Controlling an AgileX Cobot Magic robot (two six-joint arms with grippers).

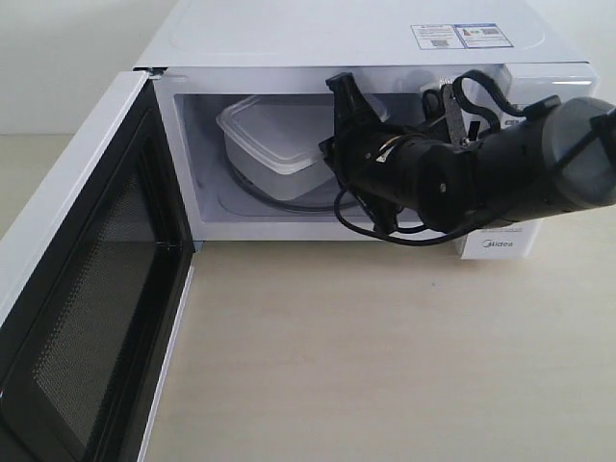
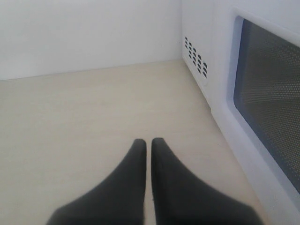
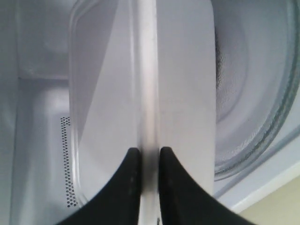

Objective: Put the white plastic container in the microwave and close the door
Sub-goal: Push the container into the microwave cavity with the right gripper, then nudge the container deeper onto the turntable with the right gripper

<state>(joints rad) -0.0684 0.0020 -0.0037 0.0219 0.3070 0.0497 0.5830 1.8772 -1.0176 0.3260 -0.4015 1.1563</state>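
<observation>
The microwave [image 1: 337, 38] stands with its door [image 1: 87, 289] swung wide open to the left. The white plastic container [image 1: 269, 140] is inside the cavity, over the glass turntable [image 3: 262, 117]. My right gripper [image 1: 332, 135] reaches into the opening. In the right wrist view the right gripper [image 3: 147, 152] is shut on the lipped rim of the container [image 3: 183, 70]. Whether the box rests on the turntable I cannot tell. My left gripper [image 2: 147, 143] is shut on nothing, low over the table beside the door's outer window [image 2: 272, 103]; it is out of the exterior view.
The open door takes up the table's left side down to the near edge. Vent holes [image 2: 197, 58] mark the oven's side wall next to the left gripper. The right arm's cables [image 1: 366, 217] hang across the cavity's mouth. Pale tabletop [image 1: 385, 366] lies before the oven.
</observation>
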